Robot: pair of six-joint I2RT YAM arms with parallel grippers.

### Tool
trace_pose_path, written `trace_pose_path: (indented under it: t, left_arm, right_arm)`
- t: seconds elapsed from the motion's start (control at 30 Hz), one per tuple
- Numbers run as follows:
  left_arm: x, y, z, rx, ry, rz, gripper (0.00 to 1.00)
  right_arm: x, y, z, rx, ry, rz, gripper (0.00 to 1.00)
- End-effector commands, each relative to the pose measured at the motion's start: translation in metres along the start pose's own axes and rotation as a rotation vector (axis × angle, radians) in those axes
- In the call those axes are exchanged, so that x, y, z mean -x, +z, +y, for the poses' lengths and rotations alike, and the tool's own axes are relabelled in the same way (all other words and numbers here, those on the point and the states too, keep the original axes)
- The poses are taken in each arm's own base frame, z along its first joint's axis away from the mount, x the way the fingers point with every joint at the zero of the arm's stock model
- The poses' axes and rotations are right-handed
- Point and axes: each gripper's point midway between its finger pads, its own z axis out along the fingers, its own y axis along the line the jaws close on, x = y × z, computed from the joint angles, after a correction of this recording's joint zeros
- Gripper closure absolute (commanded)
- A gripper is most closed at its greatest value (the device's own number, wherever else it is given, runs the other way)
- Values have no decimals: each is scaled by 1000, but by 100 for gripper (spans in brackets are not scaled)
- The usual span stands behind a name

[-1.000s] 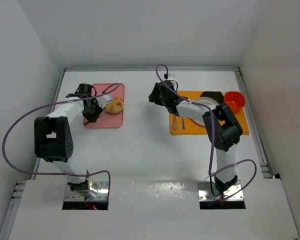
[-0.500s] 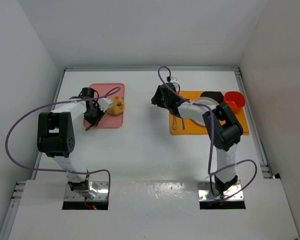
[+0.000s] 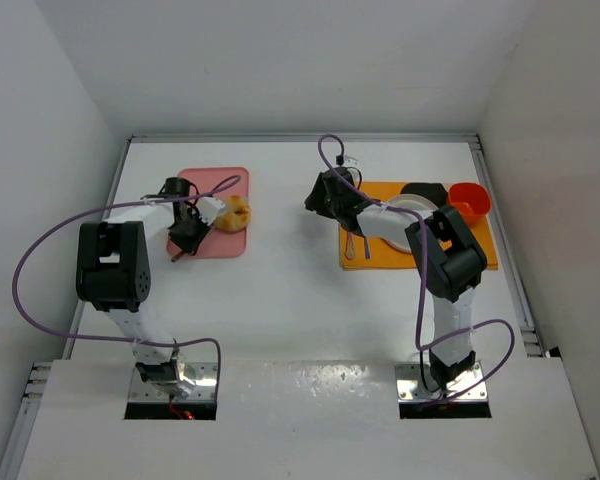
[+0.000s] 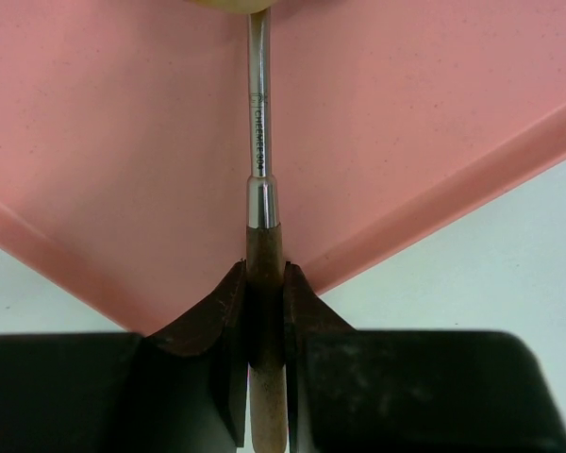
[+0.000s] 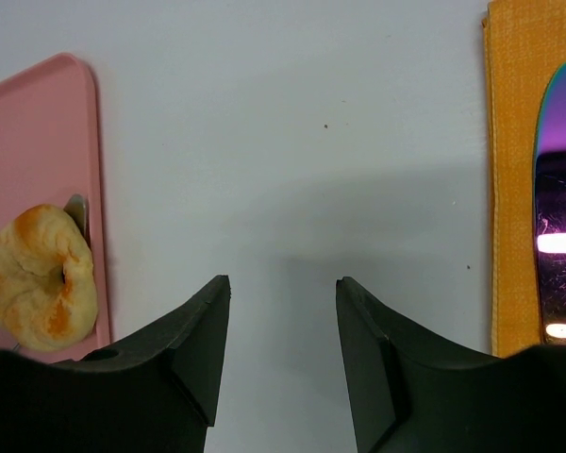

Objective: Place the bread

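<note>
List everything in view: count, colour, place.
bread: one, golden-brown, on the tray
tray: one, pink, table's left
utensil: one, brown handle, metal shaft, tip by the bread
placemat: one, orange, table's right
plate: one, white, on the placemat
cup: one, red, placemat's far right corner
black object: one, behind the plate
knife: one, iridescent, placemat's left edge
table: one, white
left gripper: shut on the utensil
right gripper: open, between tray and placemat

A white table (image 3: 280,300) sits enclosed by plain white walls (image 3: 280,60) on 3 sides.
</note>
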Motion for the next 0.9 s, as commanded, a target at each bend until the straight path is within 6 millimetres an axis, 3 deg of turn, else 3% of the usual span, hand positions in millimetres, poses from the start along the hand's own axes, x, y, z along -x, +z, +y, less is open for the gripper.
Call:
trace_pose_path:
  t: [0.0, 0.1, 0.37, 0.5, 0.63, 0.67, 0.7, 0.73, 0.77, 0.8, 0.87]
  left_arm:
    - [9, -4, -4, -8, -22, -31, 100]
    - [19, -9, -3, -4, -47, -69, 100]
    - [62, -52, 16, 75, -84, -295, 100]
    - [67, -54, 10, 47, -97, -327, 100]
    - [88, -73, 11, 49, -69, -351, 100]
    - [94, -75, 9, 41, -59, -349, 100]
    - [99, -76, 6, 29, -49, -342, 100]
    - [115, -87, 1, 19, -21, -353, 100]
    - [122, -86, -4, 4, -7, -345, 100]
    - [139, -95, -12, 0, 20, -356, 100]
    - [156, -98, -23, -9, 49, -358, 100]
  right_arm:
    - [33, -14, 19, 53, 32, -83, 51]
    - [32, -14, 21, 57, 27, -80, 51]
    - [35, -18, 20, 55, 4, -81, 51]
    - [39, -22, 19, 55, -2, -91, 51]
    - [49, -36, 16, 82, -16, -84, 51]
    - [55, -39, 2, 57, -20, -74, 51]
    - [48, -43, -11, 30, -43, -38, 51]
    - [66, -61, -8, 62, -43, -58, 51]
    - [69, -67, -26, 24, -47, -36, 51]
    - [75, -90, -32, 27, -93, -32, 51]
    - [68, -106, -75, -75, -94, 34, 51]
